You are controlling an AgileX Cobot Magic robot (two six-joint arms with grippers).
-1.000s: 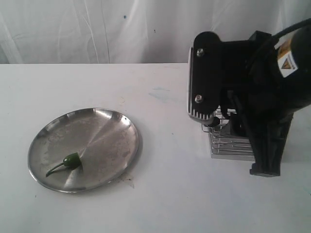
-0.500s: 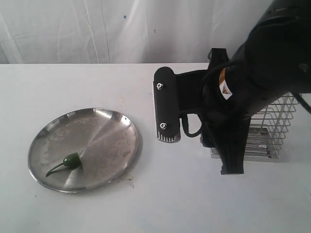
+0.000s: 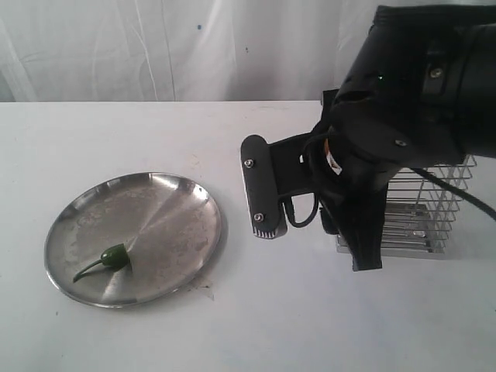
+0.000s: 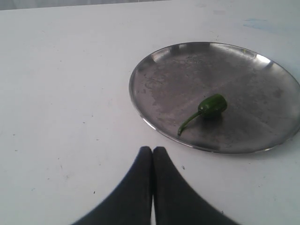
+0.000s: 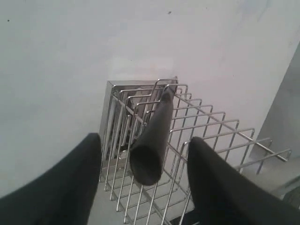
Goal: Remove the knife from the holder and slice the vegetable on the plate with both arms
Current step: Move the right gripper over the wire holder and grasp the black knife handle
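Observation:
The small green chili, the vegetable, lies on the steel plate at the left. My left gripper is shut and empty, just off the plate's rim; the exterior view does not show it. The silver wire holder stands at the right, half covered by my right arm. The knife's black handle sticks up out of the holder, its blade hidden among the wires. My right gripper is open above the holder, with a finger on either side of the handle and apart from it.
The right arm's wrist and its camera block hang over the table between plate and holder. A white curtain closes off the back. The table top is white.
The right arm swung left and turned, uncovering the holder's right side. Its camera block now sits further left. The plate, the chili and the left gripper's side have not moved.

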